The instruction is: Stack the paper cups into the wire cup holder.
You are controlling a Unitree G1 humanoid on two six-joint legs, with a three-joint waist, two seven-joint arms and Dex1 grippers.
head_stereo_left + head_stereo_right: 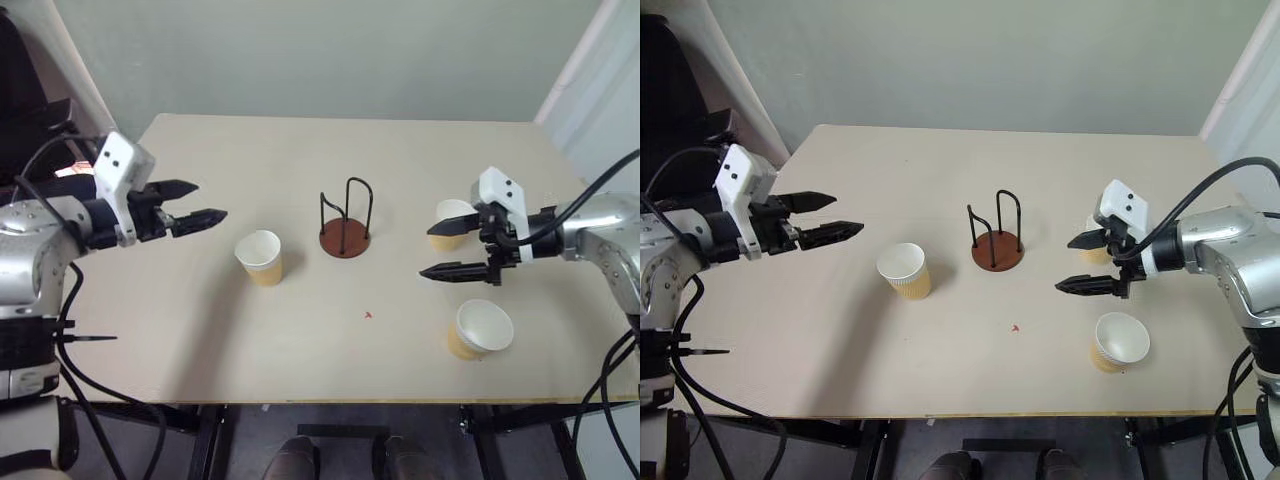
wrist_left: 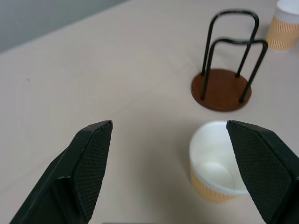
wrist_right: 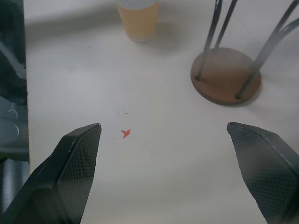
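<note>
A pale green wall stands behind a light beige bench (image 1: 300, 340), and everything sits out in the open on top of it. Near the middle is the wire cup holder (image 1: 345, 225), its reddish-brown disc flat on the bench and its black wire loops upright, with nothing inside it. One paper cup (image 1: 260, 257) stands upright just to the left of the holder, mouth up, a little nearer the front edge. A second paper cup (image 1: 480, 330) sits over on the right toward the front edge, upright so its white inside faces up. A third paper cup (image 1: 1092, 252) is further back on the right, partly hidden behind the right end effector (image 1: 447, 249). That end effector hangs above the bench with its two black fingers spread wide, holding nothing, pointing toward the holder. The left end effector (image 1: 200, 202) hovers over the left side, fingers also spread apart and empty, aimed toward the nearest cup. A small red mark (image 1: 368, 316) shows on the bench in front of the holder.
</note>
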